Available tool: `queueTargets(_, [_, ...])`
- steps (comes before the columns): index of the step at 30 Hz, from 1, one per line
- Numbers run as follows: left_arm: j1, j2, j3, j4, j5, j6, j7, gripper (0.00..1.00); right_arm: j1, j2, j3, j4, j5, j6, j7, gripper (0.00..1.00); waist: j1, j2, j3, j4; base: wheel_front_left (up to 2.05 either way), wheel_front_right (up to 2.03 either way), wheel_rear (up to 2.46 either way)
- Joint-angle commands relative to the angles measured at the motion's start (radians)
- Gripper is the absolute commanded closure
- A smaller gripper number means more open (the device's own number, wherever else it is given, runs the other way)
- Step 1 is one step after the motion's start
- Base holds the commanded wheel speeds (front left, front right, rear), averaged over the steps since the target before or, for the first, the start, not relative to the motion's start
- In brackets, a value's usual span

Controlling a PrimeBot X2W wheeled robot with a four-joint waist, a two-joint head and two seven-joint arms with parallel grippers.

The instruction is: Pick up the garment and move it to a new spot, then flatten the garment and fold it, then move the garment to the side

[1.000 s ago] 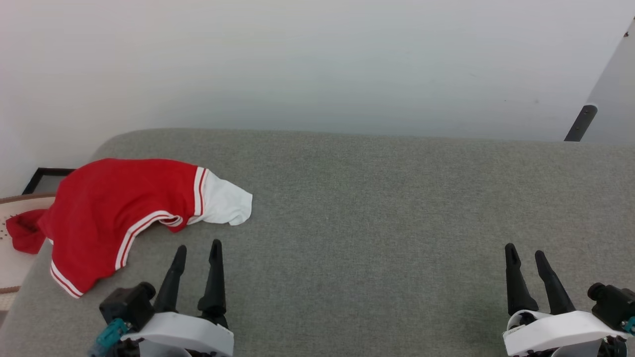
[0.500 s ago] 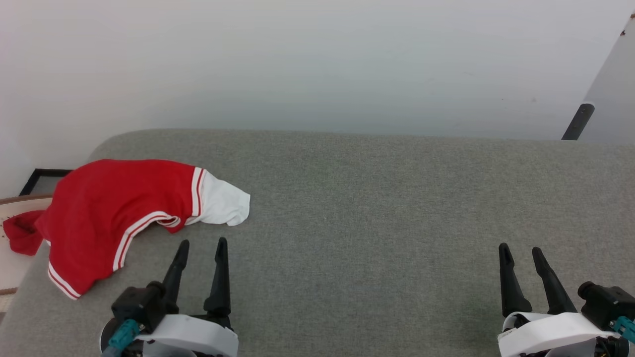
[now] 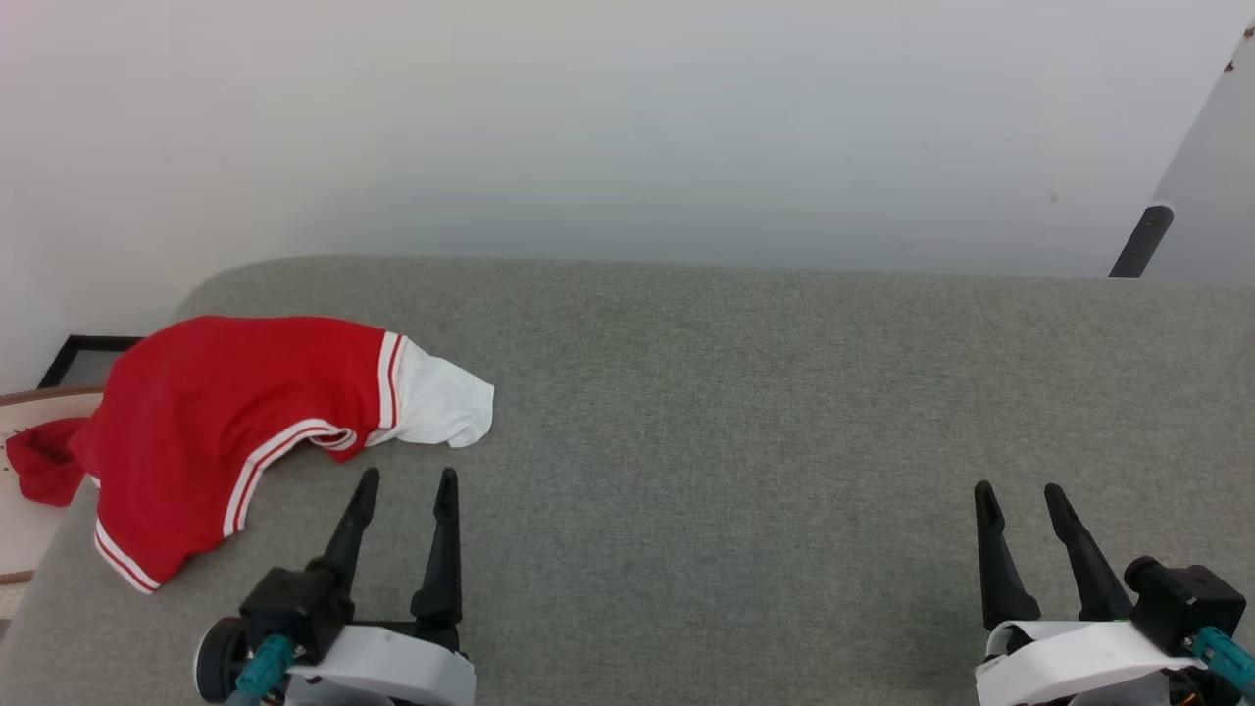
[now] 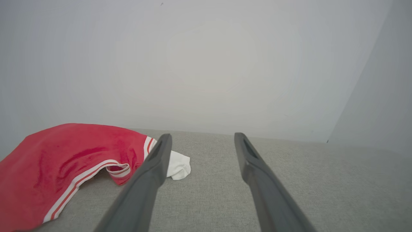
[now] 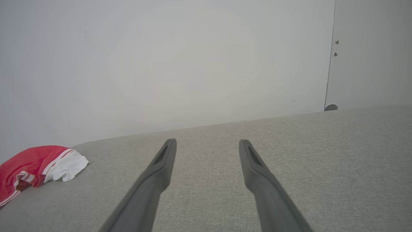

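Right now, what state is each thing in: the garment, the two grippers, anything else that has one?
garment: crumpled and unfolded at the left end of the grey cushion, one white sleeve sticking out, not held.
left gripper: open, empty, close to the garment but not touching it.
right gripper: open, empty, far from the garment.
small red bunch: crumpled at the garment's left edge; whether it is a separate cloth, cannot tell.
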Motion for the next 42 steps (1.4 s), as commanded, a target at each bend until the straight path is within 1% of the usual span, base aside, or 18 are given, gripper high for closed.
queueTargets(1, [-0.006,-0.001,0.002,-0.001,0.021,-0.007,-0.01,0.0,0.0,0.002,0.004,-0.004,-0.021,0.001,-0.009,0.0,0.0,0.0,-0.001,0.001,0.0,0.0,0.0])
queueTargets(6, [-0.006,-0.003,0.012,0.011,0.046,-0.01,-0.017,0.0,0.005,0.002,0.009,-0.007,-0.053,0.001,-0.018,0.0,0.0,0.0,-0.005,0.012,0.0,0.0,0.0])
queueTargets(9, [-0.008,-0.003,0.022,0.019,0.044,-0.002,-0.017,0.0,0.011,0.002,0.017,-0.007,-0.056,0.001,-0.018,0.0,0.0,0.0,-0.01,0.034,0.0,0.0,0.0])
queueTargets(16, [-0.006,-0.004,0.047,0.032,0.042,0.0,-0.017,0.0,0.014,0.002,0.042,-0.002,-0.05,0.001,-0.01,0.0,0.0,0.0,-0.027,0.117,0.0,0.0,0.0])
queueTargets(25, [0.031,-0.005,0.081,0.013,0.048,0.011,-0.017,0.0,0.009,0.002,0.085,0.011,-0.033,0.001,-0.009,0.0,0.0,0.0,-0.048,0.236,0.0,0.0,0.0])
queueTargets(33, [0.063,-0.005,0.108,-0.002,0.048,0.007,-0.017,0.0,0.013,0.002,0.101,0.02,-0.026,0.001,-0.011,0.0,0.0,0.0,-0.059,0.301,0.0,0.0,0.0])
queueTargets(37, [0.065,-0.005,0.113,-0.007,0.04,0.003,-0.017,0.0,0.015,0.002,0.106,0.022,-0.029,0.001,-0.013,0.0,0.0,0.0,-0.058,0.316,0.0,0.0,0.0])
queueTargets(40, [0.043,-0.005,0.117,0.004,0.02,-0.002,-0.017,0.0,0.015,0.002,0.111,0.018,-0.035,0.001,-0.011,0.0,0.0,0.0,-0.048,0.315,0.0,0.0,0.0])
queueTargets(42, [0.017,0.014,0.115,0.01,0.009,-0.009,-0.009,0.0,0.008,0.002,0.114,0.016,-0.044,0.001,-0.007,0.0,0.0,0.0,-0.035,0.305,0.0,0.0,0.0])
